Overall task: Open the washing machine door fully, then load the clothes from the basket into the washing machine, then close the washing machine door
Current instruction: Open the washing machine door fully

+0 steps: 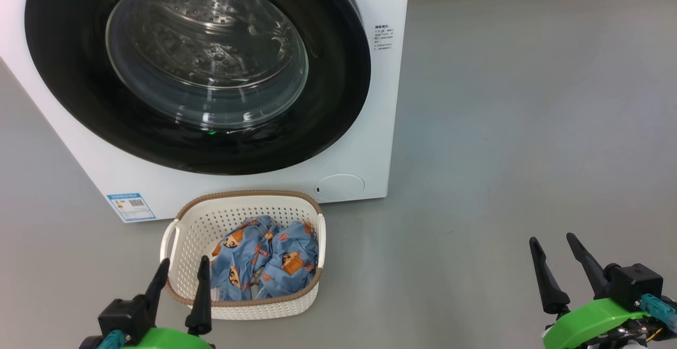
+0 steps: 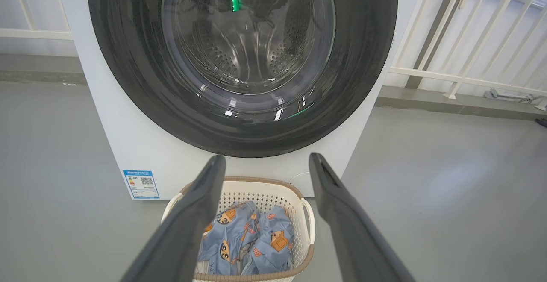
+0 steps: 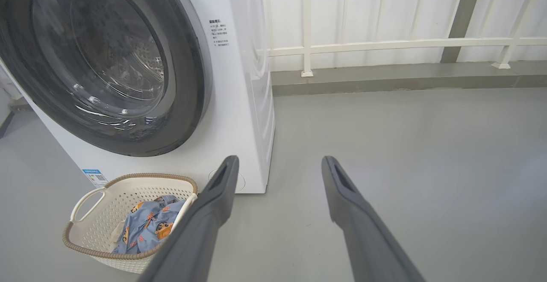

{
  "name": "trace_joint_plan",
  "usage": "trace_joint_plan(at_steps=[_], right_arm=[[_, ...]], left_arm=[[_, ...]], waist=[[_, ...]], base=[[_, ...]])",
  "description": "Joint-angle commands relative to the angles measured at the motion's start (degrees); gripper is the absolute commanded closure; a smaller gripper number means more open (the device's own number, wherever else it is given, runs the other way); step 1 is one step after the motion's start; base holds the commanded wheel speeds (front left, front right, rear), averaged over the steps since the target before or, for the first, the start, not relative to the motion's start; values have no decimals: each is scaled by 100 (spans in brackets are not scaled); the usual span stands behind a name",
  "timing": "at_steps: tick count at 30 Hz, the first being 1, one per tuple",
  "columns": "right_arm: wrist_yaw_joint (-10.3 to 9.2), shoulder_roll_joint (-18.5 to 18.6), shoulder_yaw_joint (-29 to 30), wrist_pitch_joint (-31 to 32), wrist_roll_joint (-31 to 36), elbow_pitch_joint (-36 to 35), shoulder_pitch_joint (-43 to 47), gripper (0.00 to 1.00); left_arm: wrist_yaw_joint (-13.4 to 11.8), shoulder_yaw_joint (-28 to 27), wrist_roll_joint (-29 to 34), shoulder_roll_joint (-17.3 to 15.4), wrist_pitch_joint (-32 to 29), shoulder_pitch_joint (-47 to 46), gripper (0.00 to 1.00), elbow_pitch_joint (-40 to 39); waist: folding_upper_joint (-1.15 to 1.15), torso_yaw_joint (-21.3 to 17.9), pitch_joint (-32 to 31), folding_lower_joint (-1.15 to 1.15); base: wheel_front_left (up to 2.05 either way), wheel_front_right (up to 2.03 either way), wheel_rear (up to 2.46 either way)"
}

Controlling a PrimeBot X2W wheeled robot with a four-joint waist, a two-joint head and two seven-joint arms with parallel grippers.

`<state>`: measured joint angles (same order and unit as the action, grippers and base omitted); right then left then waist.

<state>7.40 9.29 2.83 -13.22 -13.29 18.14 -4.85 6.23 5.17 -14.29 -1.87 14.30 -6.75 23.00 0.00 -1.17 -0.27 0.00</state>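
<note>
The white washing machine (image 1: 370, 143) stands ahead with its round black washing machine door (image 1: 69, 84) shut flat against the front; the steel drum shows through the glass. On the floor right in front sits the cream basket (image 1: 195, 222) holding the light blue printed clothes (image 1: 267, 264). My left gripper (image 1: 183, 265) is open at the basket's near left corner, with nothing between its fingers. My right gripper (image 1: 554, 241) is open over bare floor, well to the right of the basket. In the left wrist view the basket (image 2: 265, 194) lies between my fingers, below the door (image 2: 128, 68).
Grey floor (image 1: 502, 127) spreads to the right of the machine. A white railing (image 3: 384, 45) on a low grey kerb runs behind the machine. A blue label (image 1: 131, 206) and a round flap (image 1: 340, 186) sit low on the machine's front.
</note>
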Motion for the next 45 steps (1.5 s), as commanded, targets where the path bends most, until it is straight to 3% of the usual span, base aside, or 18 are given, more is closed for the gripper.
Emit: trace_joint_plan(at_steps=[1, 6, 7, 8, 24, 36, 45], right_arm=[[9, 58, -95, -22, 13, -158, -174, 0], [9, 62, -81, -25, 18, -176, -174, 0], [9, 62, -76, -29, 22, -181, -172, 10], [9, 55, -66, -28, 14, -181, -169, 100], [9, 89, -133, 33, -471, -84, -208, 100], [9, 100, -174, 557, -2657, 5, -694, 100], [9, 124, 23, 1366, -4759, 375, -1658, 100]], left_arm=[[-35, -177, 10, -101, 70, -206, 0, -188], [-38, -176, 6, -101, 70, -198, 0, -200], [-39, -174, 6, -101, 70, -196, 0, -200], [-42, -173, 6, -101, 70, -196, 0, -199], [-51, -122, -39, -100, 70, -218, 0, -201], [-76, -102, -34, -100, 70, -374, 0, -371], [-95, 25, -55, -100, 70, -800, 0, -578]], waist=[[0, 2, -1, 0], [0, 2, -2, 0], [0, 2, -3, 0], [0, 1, -5, 0], [0, 0, 11, 0], [0, 21, 394, 0], [0, 215, 1045, 0]], base=[[0, 0, 0], [0, 0, 0], [0, 0, 0], [0, 0, 0], [0, 0, 0], [0, 0, 0], [0, 0, 0]])
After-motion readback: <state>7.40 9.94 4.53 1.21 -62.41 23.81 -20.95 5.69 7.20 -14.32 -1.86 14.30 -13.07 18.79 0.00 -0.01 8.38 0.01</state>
